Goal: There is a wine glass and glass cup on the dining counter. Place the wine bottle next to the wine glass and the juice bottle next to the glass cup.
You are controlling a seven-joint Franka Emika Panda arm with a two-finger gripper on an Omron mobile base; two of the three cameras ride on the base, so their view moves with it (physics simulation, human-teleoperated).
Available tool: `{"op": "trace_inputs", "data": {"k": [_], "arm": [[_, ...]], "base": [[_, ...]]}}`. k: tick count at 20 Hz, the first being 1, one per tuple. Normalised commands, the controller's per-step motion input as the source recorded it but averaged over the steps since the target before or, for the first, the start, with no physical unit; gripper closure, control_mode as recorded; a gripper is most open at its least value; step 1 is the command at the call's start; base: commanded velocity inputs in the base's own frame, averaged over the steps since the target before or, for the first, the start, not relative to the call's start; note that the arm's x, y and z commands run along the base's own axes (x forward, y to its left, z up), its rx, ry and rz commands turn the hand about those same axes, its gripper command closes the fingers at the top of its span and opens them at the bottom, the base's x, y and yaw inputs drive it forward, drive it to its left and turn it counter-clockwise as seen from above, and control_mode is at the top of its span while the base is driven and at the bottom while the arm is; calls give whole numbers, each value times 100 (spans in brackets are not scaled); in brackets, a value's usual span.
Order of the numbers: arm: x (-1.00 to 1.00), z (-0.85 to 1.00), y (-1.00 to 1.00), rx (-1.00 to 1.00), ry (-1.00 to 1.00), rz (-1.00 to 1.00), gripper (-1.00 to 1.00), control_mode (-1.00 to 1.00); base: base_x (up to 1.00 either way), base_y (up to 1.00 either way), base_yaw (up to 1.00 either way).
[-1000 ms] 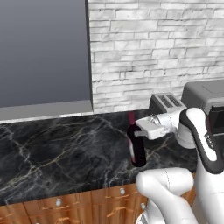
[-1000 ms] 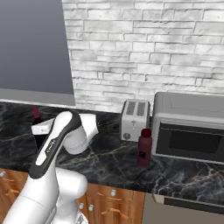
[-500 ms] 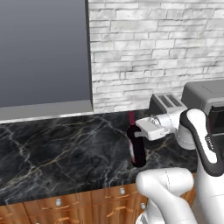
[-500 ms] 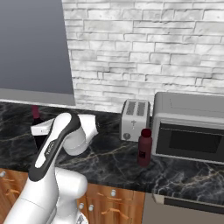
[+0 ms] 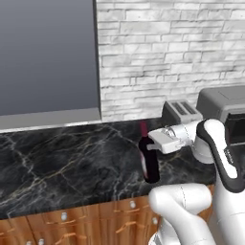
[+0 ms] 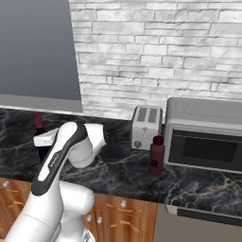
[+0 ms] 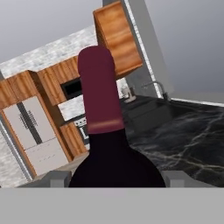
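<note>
While the tool [image 5: 154, 142] pinches the wine bottle [image 5: 149, 160] left of the toaster [image 5: 181, 112], a swing could loosen it.

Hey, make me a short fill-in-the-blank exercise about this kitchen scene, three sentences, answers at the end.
1. The two-finger gripper is closed around the tall dark ____ bottle with a dark red neck capsule.
2. The short maroon juice bottle stands in front of the silver ____.
3. The wall behind the black marble counter is made of white ____.

Answers: wine; toaster; brick
</note>
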Motion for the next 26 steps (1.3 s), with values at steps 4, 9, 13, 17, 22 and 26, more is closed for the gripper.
{"op": "trace_inputs", "data": {"k": [4,9,13,17,22,26], "arm": [[0,0,0,0,0,0,100,100],[0,0,0,0,0,0,100,100],[0,0,0,0,0,0,100,100],[0,0,0,0,0,0,100,100],[0,0,0,0,0,0,100,100],[0,0,0,0,0,0,100,100]], "base": [[-51,12,0],[-57,16,8],[-42,9,53],[-29,2,80],[-16,0,97],[-8,0,100]]}}
